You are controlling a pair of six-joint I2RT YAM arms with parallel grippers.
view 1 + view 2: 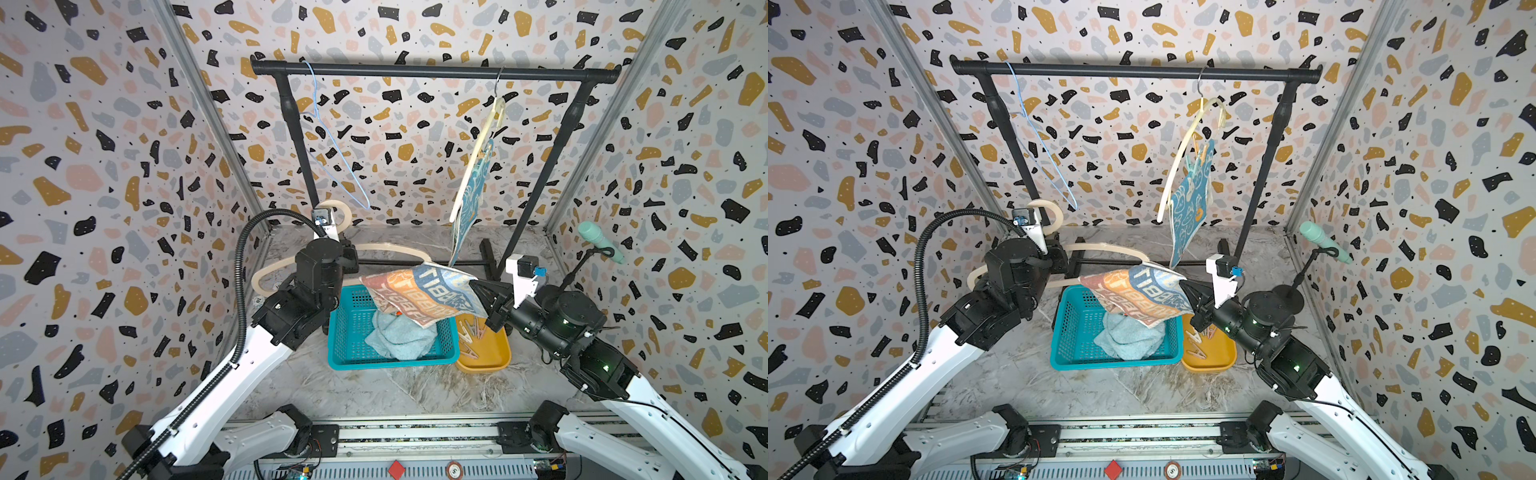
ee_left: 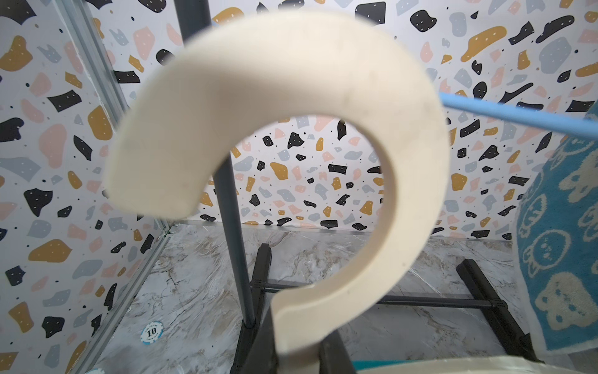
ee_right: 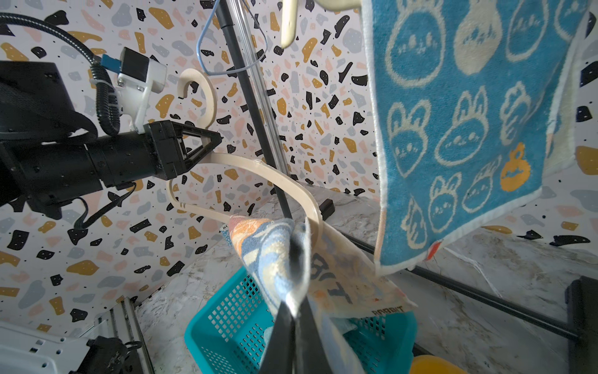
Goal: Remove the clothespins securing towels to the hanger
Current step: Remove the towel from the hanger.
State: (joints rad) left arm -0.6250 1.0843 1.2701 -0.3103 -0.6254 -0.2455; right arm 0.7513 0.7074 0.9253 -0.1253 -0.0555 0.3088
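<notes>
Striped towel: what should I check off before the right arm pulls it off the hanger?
1. Grip: right end effector shut on striped towel: ok.
2. Hold: left end effector shut on hanger: ok.
3. Drop spot: basket below the towel: ok.
4. Striped towel's edge unclipped: ok.
5. Remaining work: rabbit towel unpinned: not ok, pins clip it.
</notes>
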